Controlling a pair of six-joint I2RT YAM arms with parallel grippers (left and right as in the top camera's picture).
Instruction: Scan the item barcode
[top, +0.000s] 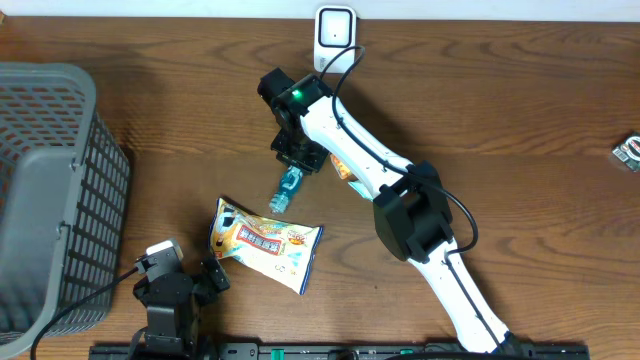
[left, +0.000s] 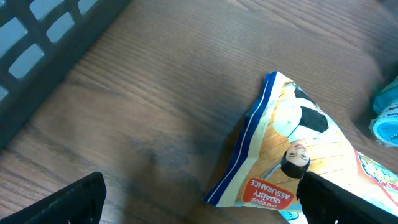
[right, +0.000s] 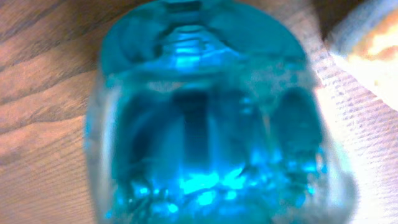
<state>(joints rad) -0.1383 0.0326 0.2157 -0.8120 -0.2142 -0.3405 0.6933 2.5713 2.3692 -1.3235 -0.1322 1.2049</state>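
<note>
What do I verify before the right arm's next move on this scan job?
1. Left gripper open, holding nothing: ok.
2. Right gripper has a firm hold on the bottle: cannot tell. The bottle fills the wrist view and no fingers show.
3. Barcode on the bottle located: cannot tell. The close view is blurred.
4. Scanner in view at the table's far edge: ok.
5. Bottle clear of the snack bag: cannot tell. They lie very close.
</note>
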